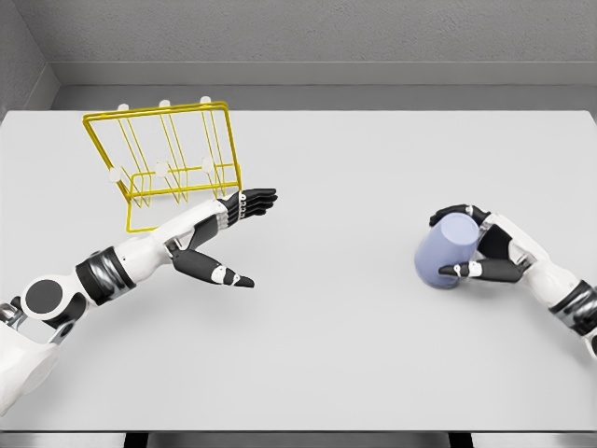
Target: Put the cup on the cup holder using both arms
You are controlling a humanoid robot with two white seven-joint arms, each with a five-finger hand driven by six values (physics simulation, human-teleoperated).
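Currently, the white counter (336, 355) spans nearly the whole head view, with a grey wall behind its far edge. The yellow wire cup holder (160, 163) stands on the counter at the far left, its frame leaning back, with 3 white-tipped pegs along its upper rail and 3 more along its lower rail.

The left arm enters from the lower left and extends across the counter toward the cup holder. The left hand (229, 238) lies just in front of the holder's base, its fingers (256, 199) straight and spread apart from the thumb, holding nothing. Whether it touches the wire base cannot be told.

The right arm enters from the lower right edge. The right hand (476, 247) is closed around the cup (446, 254), a pale lavender cylinder, with dark fingers over its upper side and the thumb along its lower side. The cup is upside down, at the right side of the counter, well apart from the cup holder.
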